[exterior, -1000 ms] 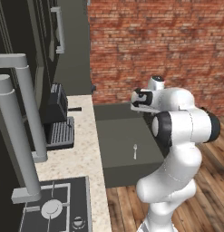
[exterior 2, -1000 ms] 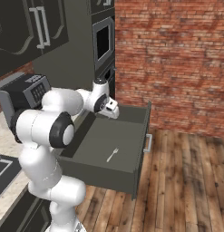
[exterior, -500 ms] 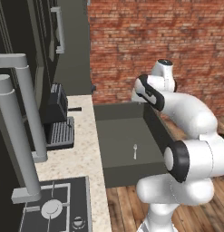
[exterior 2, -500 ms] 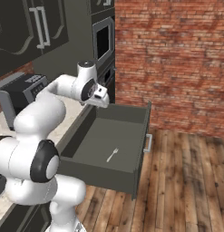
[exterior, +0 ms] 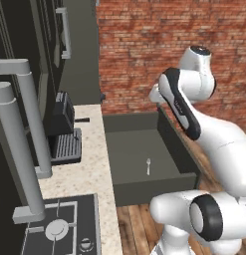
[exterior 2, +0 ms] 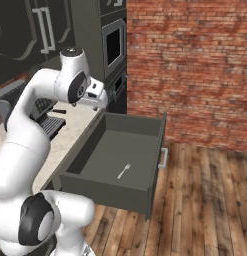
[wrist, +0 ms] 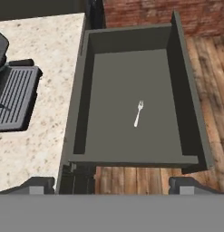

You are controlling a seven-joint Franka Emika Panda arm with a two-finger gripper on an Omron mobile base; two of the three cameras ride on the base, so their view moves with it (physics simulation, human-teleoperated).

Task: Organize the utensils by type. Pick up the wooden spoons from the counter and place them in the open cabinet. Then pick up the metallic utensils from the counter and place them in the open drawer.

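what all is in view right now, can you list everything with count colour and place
drawer: one, dark grey, pulled open from the counter front
fork: one, small, silver, lying flat on the drawer bottom, touching no wall
counter: one, beige speckled stone, beside the drawer
coffee machine: one, black with a ribbed tray, on the counter against the wall
small dark handle: one, part of the coffee machine, sticking out over the counter
stove: one, dark, with a round burner, near end of the counter
wall oven: one, dark with grey trim, beyond the counter's end
brick wall: one, red-brown, behind the drawer
floor: wooden planks, brown
gripper: one, dark fingertips spread apart, above the drawer's near edge, holding nothing
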